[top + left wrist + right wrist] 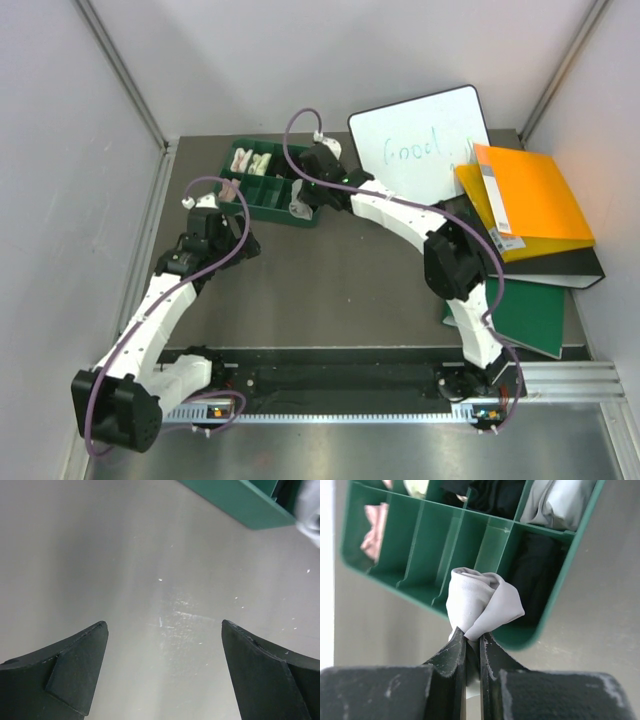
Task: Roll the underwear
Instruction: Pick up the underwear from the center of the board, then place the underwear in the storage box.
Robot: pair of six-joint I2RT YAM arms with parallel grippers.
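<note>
Bench (125,555), left side: bare under left jaws, which stand wide, nothing between; tray corner just beyond.
Tray (435,545): green, divided; several slots hold cloth, incl. a black bundle (530,575). Can't tell if that's the black brief.
Grey underwear (480,605): rolled into a tight bundle, held at tray's near rim, not yet down in a slot.
Right jaws: pinched narrow on bundle's lower fold.
Handling: v. light, soft, springy; roll prob. loosens if let go early. Grip across outer wrap, not a loose edge.

Left end effector (164,625) gapes wide; right end effector (472,641) pinched tight.
</note>
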